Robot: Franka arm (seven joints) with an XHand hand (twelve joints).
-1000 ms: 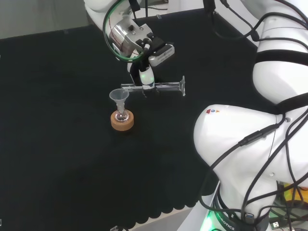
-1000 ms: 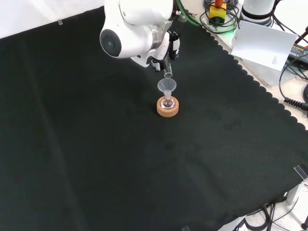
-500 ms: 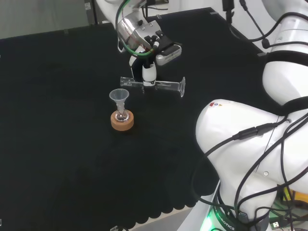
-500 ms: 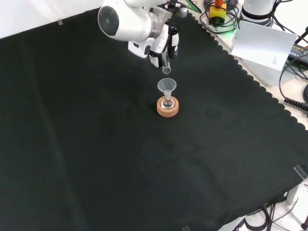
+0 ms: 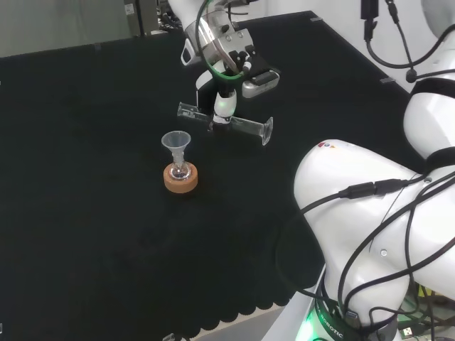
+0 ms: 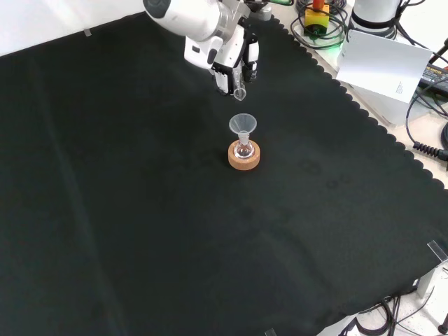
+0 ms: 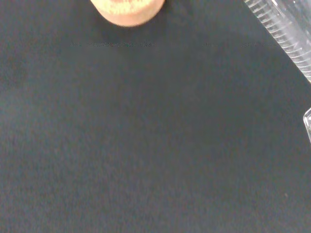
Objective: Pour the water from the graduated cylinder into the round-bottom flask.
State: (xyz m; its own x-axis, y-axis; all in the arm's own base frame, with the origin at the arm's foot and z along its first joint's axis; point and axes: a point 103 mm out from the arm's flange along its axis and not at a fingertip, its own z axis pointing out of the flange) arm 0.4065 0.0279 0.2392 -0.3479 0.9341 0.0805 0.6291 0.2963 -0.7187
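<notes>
We can make out ribbed graduation marks on the graduated cylinder (image 5: 224,122), but no readable writing. In the head view its long axis runs nearly level across the view, mouth at left and foot at right, above the bench (image 5: 85,213). The robot hand (image 5: 226,106) has its fingers curled round the cylinder's middle. The cylinder's mouth sits above and beyond the funnel (image 5: 175,141), which stands in the round-bottom flask (image 5: 180,170) on its cork ring (image 5: 181,180).

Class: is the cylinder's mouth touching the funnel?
Apart. In the head view, black cloth shows between the cylinder mouth and the funnel rim; the front view shows the same gap.
</notes>
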